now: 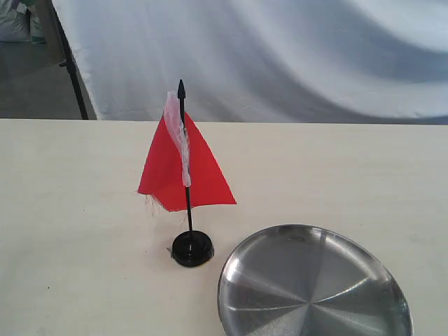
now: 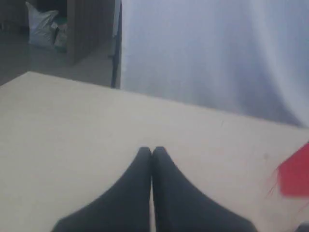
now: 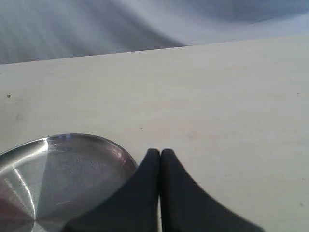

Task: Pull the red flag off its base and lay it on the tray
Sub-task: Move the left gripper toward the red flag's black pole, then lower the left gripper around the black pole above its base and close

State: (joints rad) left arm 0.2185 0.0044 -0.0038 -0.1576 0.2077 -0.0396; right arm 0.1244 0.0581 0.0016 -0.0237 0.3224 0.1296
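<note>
Red flag (image 1: 183, 168) stands upright in its base (image 1: 192, 248), centre-left of the exterior frame, just left of the tray (image 1: 315, 287) at lower right. We note left gripper (image 2: 151, 151) and right gripper (image 3: 160, 152) jaws pressed together, holding nothing.

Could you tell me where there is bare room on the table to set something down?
Bare table runs left of the flag and base, and behind both to the far edge. Right of the flag, beyond the tray, is free too. The tray holds nothing. Tightest: the gap between base and tray.
</note>
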